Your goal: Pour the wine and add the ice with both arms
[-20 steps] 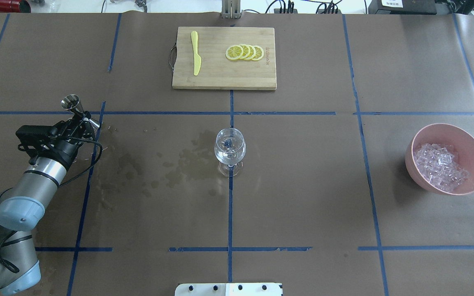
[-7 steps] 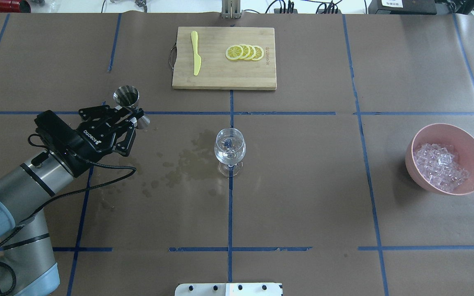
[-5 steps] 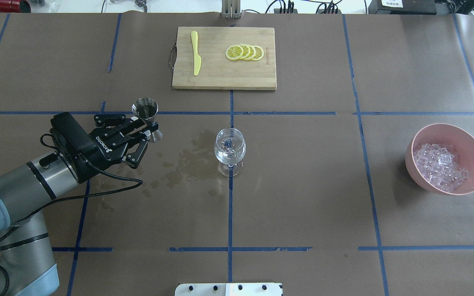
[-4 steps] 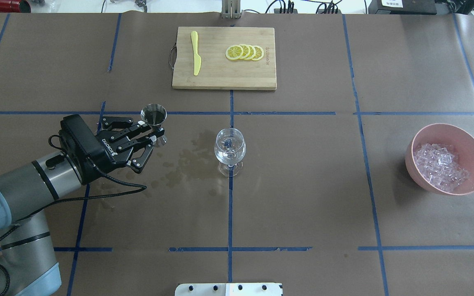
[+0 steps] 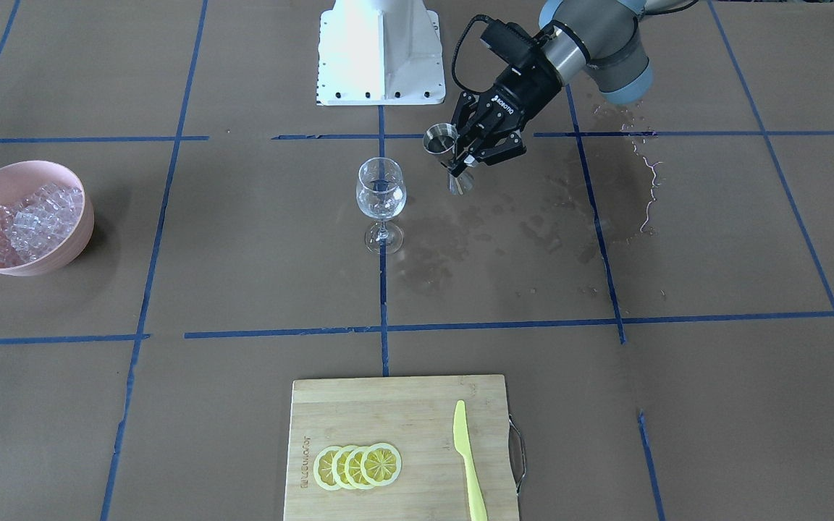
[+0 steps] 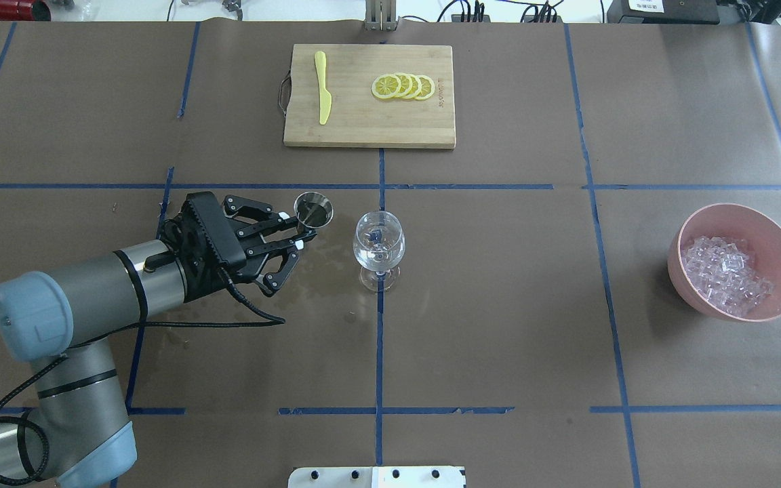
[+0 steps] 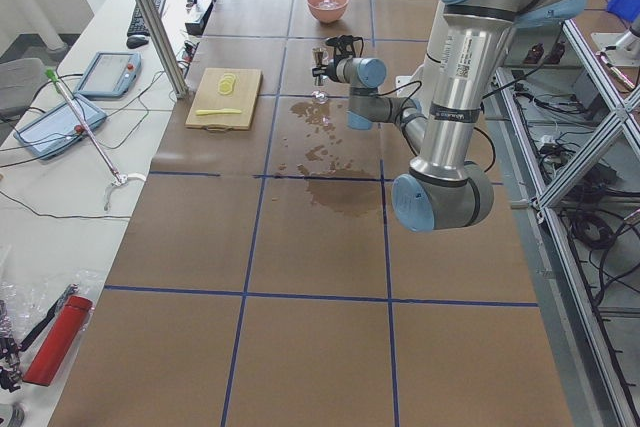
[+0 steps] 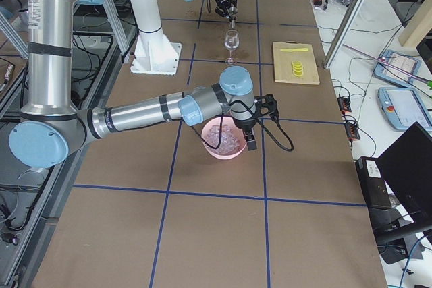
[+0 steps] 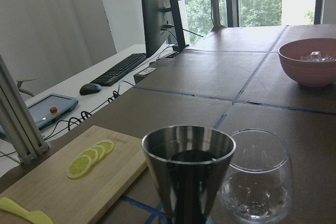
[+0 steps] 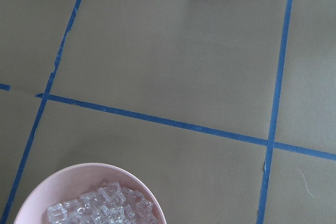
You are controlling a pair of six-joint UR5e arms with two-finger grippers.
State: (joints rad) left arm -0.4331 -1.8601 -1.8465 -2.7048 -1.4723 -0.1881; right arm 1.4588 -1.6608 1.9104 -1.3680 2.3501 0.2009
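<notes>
Left hand (image 6: 299, 236), clamped on the jigger (image 6: 314, 209), has carried it rightward to just beside the glass (image 6: 378, 245); right hand (image 8: 251, 141) empty, otherwise unreadable.

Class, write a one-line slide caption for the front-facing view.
Left gripper holds a jigger beside the glass; ice sits in the pink bowl.

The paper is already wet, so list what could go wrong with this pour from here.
1. The jigger in the left gripper sits beside the wine glass, not over it; tipping now would likely add to the wet stains on the paper.
2. The jigger is close to the glass's rim, so a small nudge might topple the slim-stemmed glass.
</notes>
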